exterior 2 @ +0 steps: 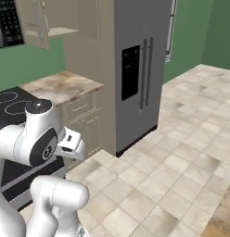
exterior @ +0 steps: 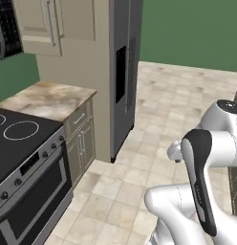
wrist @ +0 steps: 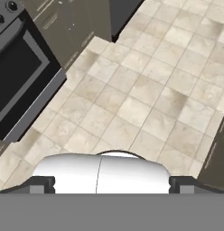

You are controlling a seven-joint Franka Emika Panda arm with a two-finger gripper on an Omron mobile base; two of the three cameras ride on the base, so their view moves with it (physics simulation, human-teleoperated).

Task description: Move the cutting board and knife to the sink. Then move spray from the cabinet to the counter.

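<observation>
Green walls (exterior: 187, 28) close the room at twelve o'clock. A beige tiled floor (exterior: 163, 110) spreads toward three. At twelve o'clock a tall grey refrigerator (exterior 2: 140, 69) stands just beside beige base cabinets (exterior: 81, 139). At eight o'clock sits a black-topped stove (exterior: 20, 139) with its dark oven door (wrist: 19, 72).

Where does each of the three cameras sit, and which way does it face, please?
Left base view: behind the arm's left, facing the stove, counter and fridge; arm at lower right.
Right base view: behind its right, facing the same stove, counter, fridge and open wall cabinet; arm at lower left.
Hand view: on the hand, looking down at the floor tiles and oven door; open fingers at the bottom.
Both base views share the counter and fridge.
</observation>
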